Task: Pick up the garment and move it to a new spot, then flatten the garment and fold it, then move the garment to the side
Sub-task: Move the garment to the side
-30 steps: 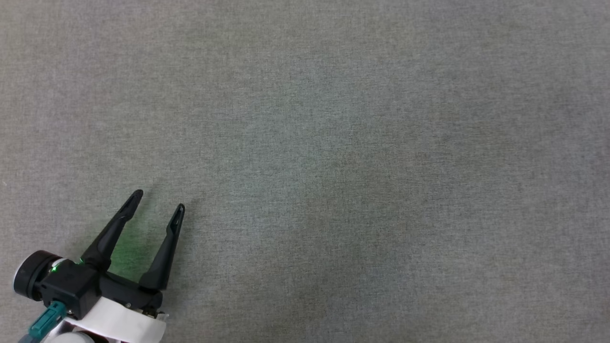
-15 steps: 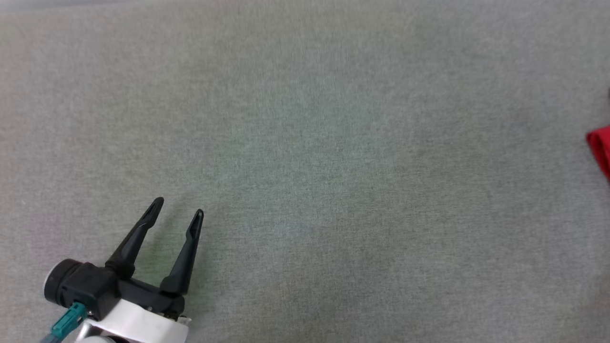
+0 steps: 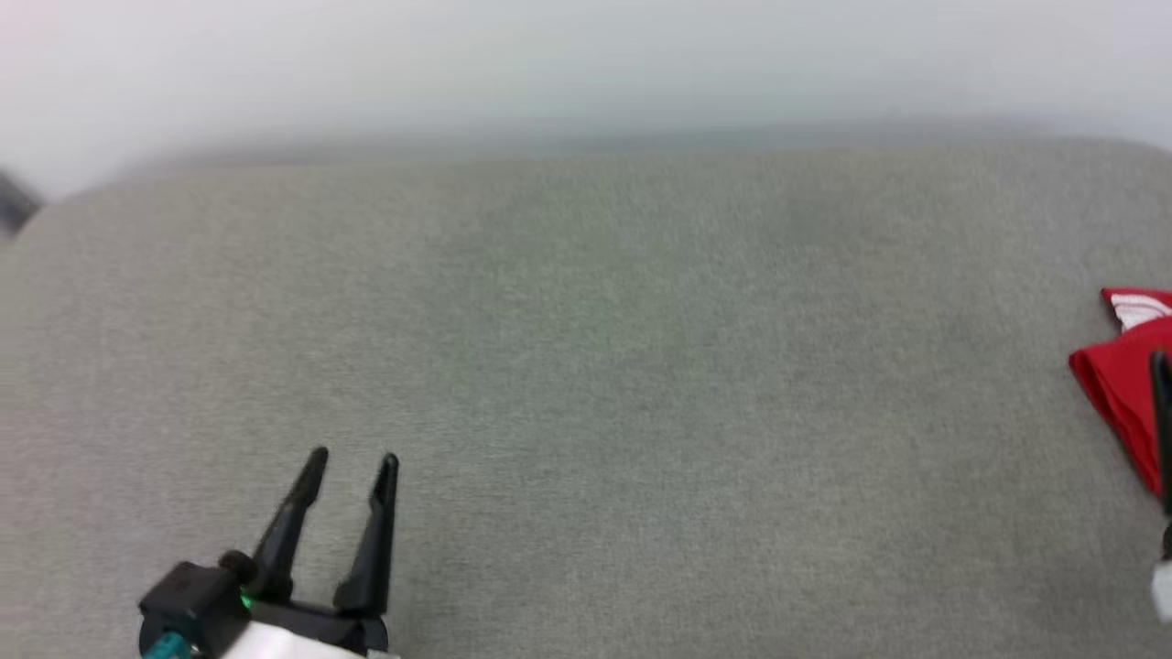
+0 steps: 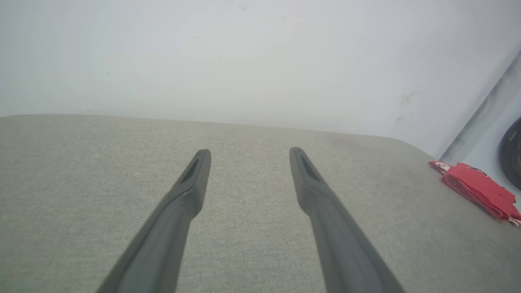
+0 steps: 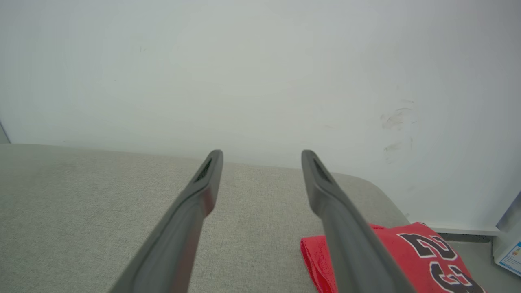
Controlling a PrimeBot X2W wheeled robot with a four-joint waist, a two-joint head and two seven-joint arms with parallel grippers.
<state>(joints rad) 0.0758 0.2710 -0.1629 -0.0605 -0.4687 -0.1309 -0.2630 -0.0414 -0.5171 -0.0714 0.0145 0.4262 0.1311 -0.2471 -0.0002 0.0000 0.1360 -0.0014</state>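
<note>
The garment lies folded in a red bundle with black-and-white number lettering on top, at the right end of the grey cloth surface. Its red fold and striped trim show as the garment at the head view's right edge and as the garment far right in the left wrist view. My right gripper hovers open and empty just left of it; one of its dark fingers shows over the red cloth. My left gripper is open and empty over bare cloth, far left of the garment.
A white wall rises behind the surface's rounded far edge. Beyond the right end stand a dark round object and a white box corner. Bare grey cloth stretches between the two grippers.
The head camera has tilted up and turned, bringing the wall, the far edge and more of the red garment into view. My left gripper stays open and empty.
</note>
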